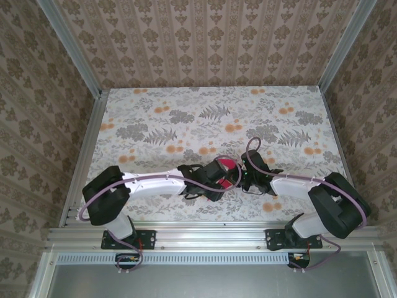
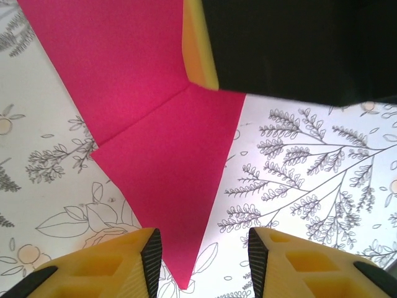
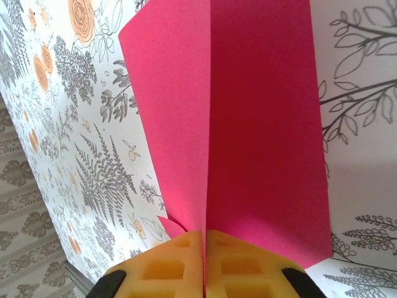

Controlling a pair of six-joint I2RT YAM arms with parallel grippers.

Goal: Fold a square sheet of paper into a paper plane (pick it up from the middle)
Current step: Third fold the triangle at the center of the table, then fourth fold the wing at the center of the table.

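While I watch from the overhead camera, both arms reach in toward the near middle of the floral tablecloth (image 1: 186,124), and the pink sheet (image 1: 228,167) sits between the two wrists, just right of the table's centre line. The right gripper (image 3: 203,237) has its yellow pads pressed flat together on the paper's near edge, pinching it along a centre crease, so the sheet (image 3: 248,124) stands up off the cloth in two leaves that spread away from the fingers. From the left wrist I see the left gripper (image 2: 203,245) with its jaws set moderately apart; the pointed lower tip of the sheet (image 2: 161,155) lies in the gap between them, and neither pad appears to press it. A diagonal fold line runs across the pink surface there, and the right gripper's yellow finger (image 2: 200,49) meets the paper at the far top edge of that view. Overhead, the left gripper (image 1: 222,181) and the right gripper (image 1: 243,177) are close together, the paper bridging them.
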